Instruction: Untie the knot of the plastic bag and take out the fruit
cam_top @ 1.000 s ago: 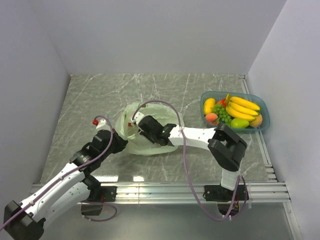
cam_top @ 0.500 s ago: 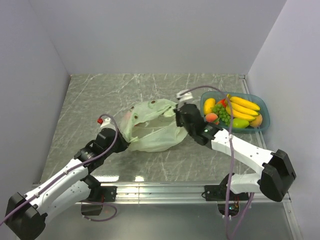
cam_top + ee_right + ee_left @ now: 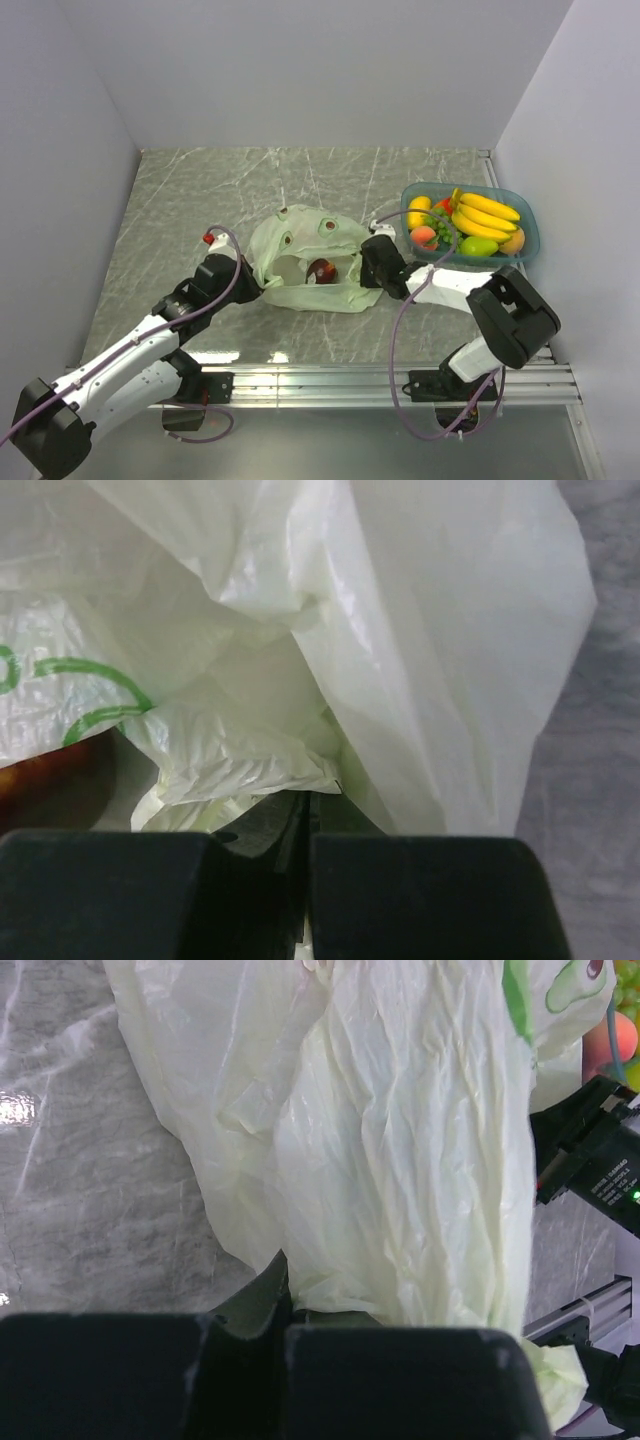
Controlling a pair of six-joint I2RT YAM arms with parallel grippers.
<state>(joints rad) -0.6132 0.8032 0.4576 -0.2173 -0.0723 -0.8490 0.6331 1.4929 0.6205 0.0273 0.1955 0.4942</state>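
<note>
The left gripper point(image 3: 247, 283) is pinching the bag's left edge, jaws closed on the film. The bag point(image 3: 300, 240) is lying mid-table point(image 3: 200, 190) with its mouth gaping, and a dark red fruit point(image 3: 322, 270) is showing inside. The right gripper point(image 3: 362, 272) is clamping the bag's right edge. Beyond it, a tray point(image 3: 531, 243) is holding bananas point(image 3: 485, 215).

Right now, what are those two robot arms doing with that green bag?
They are holding the pale green plastic bag open. The left gripper pinches its left edge and the right gripper pinches its right edge, both shut on the plastic. Through the open mouth you can see a dark red fruit inside, not yet taken out. More fruit lies in the blue tray.
</note>
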